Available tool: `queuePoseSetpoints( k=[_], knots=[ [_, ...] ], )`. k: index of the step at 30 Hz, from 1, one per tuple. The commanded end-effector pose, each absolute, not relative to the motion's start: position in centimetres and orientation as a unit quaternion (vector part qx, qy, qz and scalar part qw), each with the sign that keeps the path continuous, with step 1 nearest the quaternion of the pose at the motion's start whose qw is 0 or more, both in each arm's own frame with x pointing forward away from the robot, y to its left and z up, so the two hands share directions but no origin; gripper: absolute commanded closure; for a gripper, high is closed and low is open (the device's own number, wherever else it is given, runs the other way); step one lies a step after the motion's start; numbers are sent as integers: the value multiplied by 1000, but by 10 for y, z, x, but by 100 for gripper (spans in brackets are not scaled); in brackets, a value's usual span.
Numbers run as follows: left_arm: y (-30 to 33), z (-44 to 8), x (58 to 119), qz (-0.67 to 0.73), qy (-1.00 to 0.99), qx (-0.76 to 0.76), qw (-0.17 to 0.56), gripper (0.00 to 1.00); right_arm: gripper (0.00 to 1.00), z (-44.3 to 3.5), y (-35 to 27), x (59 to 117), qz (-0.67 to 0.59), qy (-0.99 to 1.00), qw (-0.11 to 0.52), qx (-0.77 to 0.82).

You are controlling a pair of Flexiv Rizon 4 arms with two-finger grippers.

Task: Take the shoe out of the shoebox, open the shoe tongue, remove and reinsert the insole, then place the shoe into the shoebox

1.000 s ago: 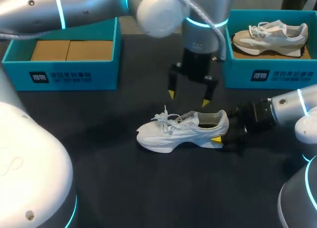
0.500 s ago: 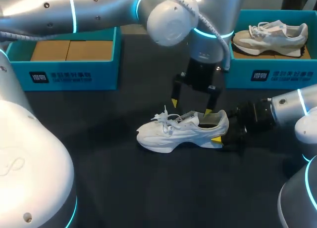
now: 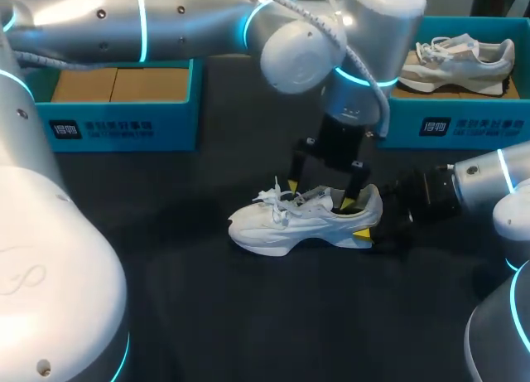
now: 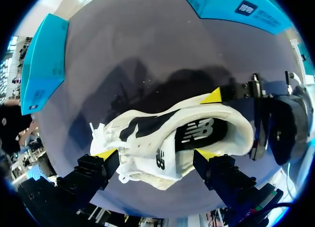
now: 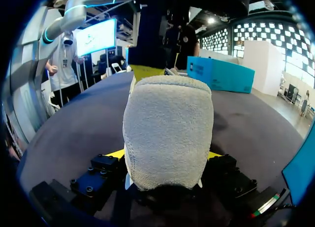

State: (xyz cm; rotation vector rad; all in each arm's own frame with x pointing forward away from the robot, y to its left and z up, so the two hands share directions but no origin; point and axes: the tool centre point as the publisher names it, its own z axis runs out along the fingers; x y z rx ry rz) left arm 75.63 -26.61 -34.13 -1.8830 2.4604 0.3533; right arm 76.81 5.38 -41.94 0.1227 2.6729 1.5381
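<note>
Shoe [image 3: 302, 220], white with loose laces and a dark insole [image 4: 197, 133] showing in its opening, stands on its sole on the dark table [image 3: 207, 316] at mid-frame in the head view, heel to the right. The right gripper [image 3: 370, 223] is clamped on that heel with only one yellow tip showing, the other hidden behind the heel, and from the right wrist the fuzzy heel blocks the rest of the shoe. Just behind, the left gripper [image 3: 320, 193] hangs over the opening with fingers apart, and it is unclear whether they touch it. Farther back stand a teal shoebox [image 3: 116, 121] at upper left and a second shoebox [image 3: 451, 125] at upper right holding a grey shoe [image 3: 451, 59].
</note>
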Motion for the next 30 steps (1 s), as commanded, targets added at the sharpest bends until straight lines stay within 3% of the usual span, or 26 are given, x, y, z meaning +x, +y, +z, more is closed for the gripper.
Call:
queuePoseSetpoints(
  k=[1, 24, 26, 27, 30],
  knots=[
    [-268, -342, 754, 122, 780, -613, 28, 0, 100, -421, 57, 768, 495, 867, 27, 40],
    [-235, -331, 747, 143, 729, -667, 62, 0, 100, -421, 57, 768, 495, 867, 27, 40],
    [-235, -330, 746, 140, 729, -667, 59, 20, 100, -421, 57, 768, 495, 867, 27, 40],
    [-235, -330, 746, 139, 729, -668, 58, 44, 100, -421, 57, 768, 495, 867, 27, 40],
    [-235, -328, 744, 133, 728, -671, 50, 78, 100, -421, 57, 768, 495, 867, 27, 40]
  ],
)
